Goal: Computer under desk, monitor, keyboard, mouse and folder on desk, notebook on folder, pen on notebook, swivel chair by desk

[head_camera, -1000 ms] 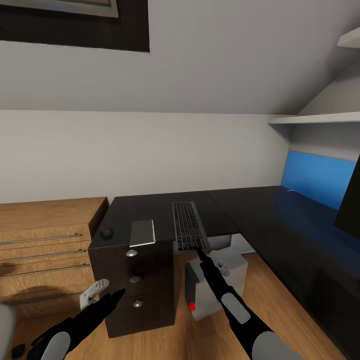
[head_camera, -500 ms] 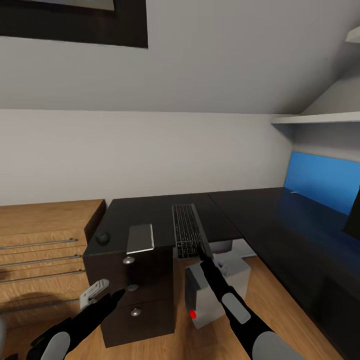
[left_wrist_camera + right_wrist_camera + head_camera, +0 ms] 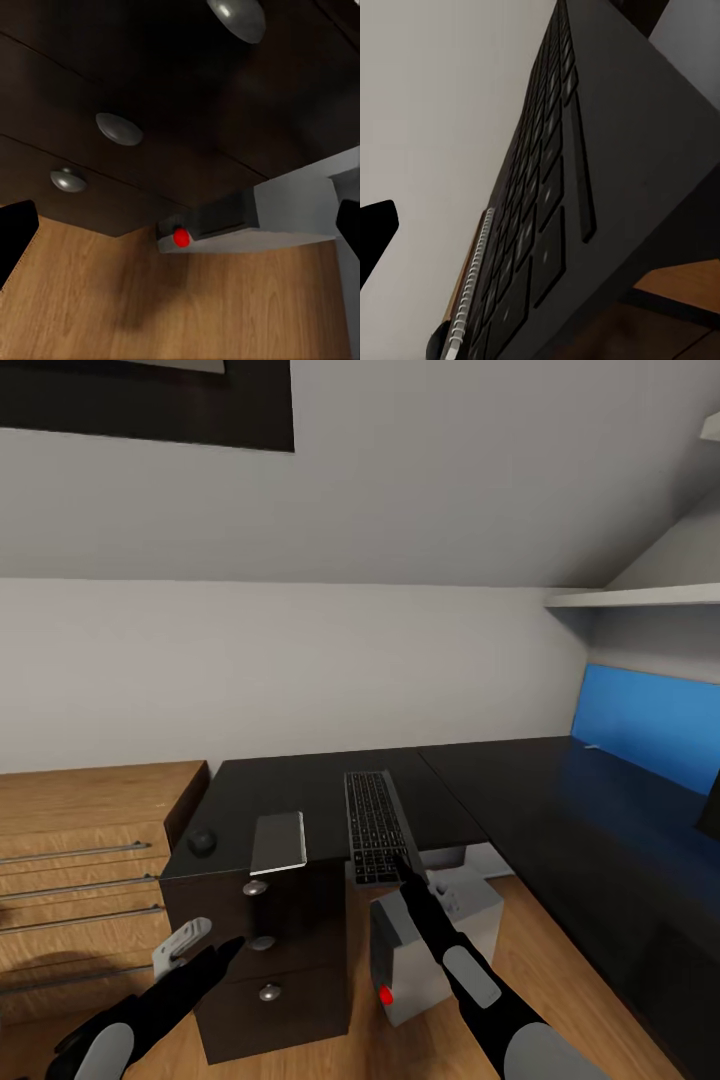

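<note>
In your head view, the keyboard [image 3: 375,826] lies on the table [image 3: 520,790], its near end overhanging the edge; your right gripper [image 3: 399,867] meets that end, closure unclear; left wrist view: your left gripper's jaws stand wide before the computer [image 3: 247,217]; right wrist view: keys close up.

From where I stood, no text, label, brand or number could be read. The keyboard [image 3: 376,826] keys looked blank at that size, and the computer [image 3: 425,945] front bore just a red dot, no lettering.
</note>
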Available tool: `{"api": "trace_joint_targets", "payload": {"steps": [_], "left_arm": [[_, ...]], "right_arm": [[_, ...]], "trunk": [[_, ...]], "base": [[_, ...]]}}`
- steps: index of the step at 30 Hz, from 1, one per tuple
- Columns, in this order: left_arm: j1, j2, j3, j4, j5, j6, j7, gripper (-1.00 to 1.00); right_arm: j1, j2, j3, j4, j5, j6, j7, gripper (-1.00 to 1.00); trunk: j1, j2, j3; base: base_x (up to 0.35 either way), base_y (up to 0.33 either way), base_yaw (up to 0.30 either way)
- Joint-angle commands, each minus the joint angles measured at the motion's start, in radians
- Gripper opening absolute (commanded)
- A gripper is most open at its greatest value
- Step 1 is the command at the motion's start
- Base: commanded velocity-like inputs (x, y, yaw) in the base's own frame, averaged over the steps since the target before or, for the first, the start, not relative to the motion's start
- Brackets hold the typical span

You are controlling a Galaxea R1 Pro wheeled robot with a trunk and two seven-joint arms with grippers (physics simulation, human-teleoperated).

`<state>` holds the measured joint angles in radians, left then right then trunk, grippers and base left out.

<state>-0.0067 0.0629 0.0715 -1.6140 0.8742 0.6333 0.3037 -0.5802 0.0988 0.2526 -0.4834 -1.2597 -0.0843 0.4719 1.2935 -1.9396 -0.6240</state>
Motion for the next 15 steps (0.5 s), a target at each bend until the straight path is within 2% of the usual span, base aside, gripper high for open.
{"api": "trace_joint_targets", "payload": {"steps": [1,15], "left_arm": [[-0.001,0.0,0.003,-0.001,0.011,0.003,0.009,1.0],[-0.001,0.0,0.007,-0.001,0.011,0.003,0.008,1.0]], "right_arm": [[-0.001,0.0,0.008,0.002,-0.01,-0.008,0.002,1.0],[-0.001,0.0,0.008,0.0,-0.009,-0.008,0.001,1.0]], "trunk": [[0.0,-0.001,-0.001],[0.0,-0.001,-0.001]], "base": [[0.0,0.0,0.0],[0.0,0.0,0.0]]}}
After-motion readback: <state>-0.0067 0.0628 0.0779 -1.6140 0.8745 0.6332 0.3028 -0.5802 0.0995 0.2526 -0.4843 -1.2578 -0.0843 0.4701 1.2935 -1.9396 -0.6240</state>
